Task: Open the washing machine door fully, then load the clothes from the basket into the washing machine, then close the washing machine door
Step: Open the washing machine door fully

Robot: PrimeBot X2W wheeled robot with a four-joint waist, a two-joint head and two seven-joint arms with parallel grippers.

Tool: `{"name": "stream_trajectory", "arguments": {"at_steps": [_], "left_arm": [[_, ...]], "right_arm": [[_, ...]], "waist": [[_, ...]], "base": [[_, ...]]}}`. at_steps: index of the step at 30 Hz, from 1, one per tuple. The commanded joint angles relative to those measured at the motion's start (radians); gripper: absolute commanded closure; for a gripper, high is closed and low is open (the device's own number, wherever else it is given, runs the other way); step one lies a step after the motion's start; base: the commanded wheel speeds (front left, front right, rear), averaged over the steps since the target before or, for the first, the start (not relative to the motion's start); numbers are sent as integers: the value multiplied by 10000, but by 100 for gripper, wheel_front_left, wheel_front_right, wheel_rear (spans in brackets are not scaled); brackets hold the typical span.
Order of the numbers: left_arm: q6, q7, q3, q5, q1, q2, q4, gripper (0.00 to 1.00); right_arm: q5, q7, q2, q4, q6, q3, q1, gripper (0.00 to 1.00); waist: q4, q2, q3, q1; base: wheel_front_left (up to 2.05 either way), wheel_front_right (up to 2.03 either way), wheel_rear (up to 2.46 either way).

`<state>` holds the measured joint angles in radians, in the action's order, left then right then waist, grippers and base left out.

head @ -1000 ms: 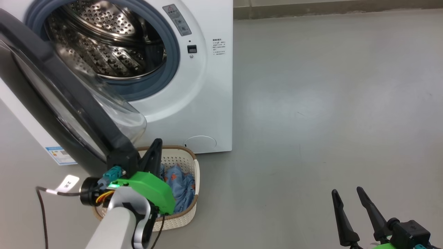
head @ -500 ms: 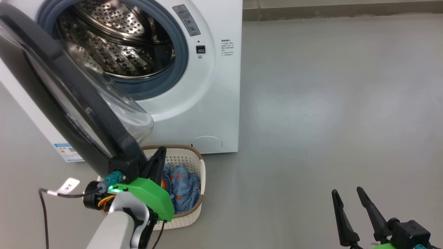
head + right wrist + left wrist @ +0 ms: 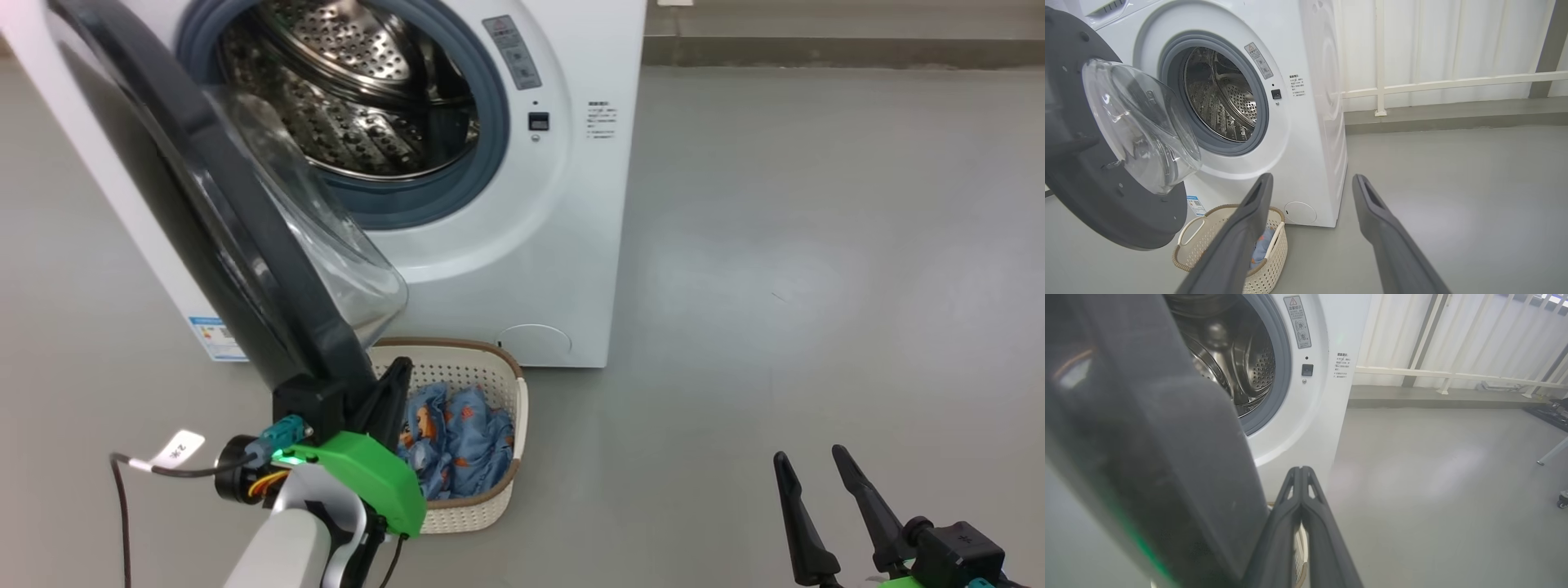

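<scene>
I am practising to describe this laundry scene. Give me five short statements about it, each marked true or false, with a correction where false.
1. The washing machine door stands open. True.
2. The clothes already lie inside the washing machine. False: they lie in the basket.
3. The right gripper has its fingers spread apart. True.
4. The left gripper has its fingers spread wide. False: they are pressed together beside the door's edge.
5. The basket stands on top of the washing machine. False: it stands on the floor before the washing machine.
</scene>
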<state>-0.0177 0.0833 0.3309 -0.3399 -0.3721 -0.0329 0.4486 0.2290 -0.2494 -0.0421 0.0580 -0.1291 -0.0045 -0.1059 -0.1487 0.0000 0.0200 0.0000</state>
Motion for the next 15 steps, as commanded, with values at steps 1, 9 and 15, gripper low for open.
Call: {"name": "stream_trajectory", "arguments": {"at_steps": [1, 9, 15], "left_arm": [[209, 81, -484, -77, -122, -431, -170, 100], [213, 42, -372, -108, -66, -461, -215, 100], [275, 4, -275, -165, 45, -442, -269, 100]], "right_arm": [[-18, -122, -81, -216, -16, 336, 211, 0], [-22, -122, -81, -190, -16, 329, 160, 0], [41, -123, -81, -136, -16, 390, 145, 0]], "waist": [[-274, 0, 41, 0], [-849, 0, 65, 0], [-1428, 0, 166, 0]], "base": [[0, 0, 0], [0, 0, 0], [0, 0, 0]]}}
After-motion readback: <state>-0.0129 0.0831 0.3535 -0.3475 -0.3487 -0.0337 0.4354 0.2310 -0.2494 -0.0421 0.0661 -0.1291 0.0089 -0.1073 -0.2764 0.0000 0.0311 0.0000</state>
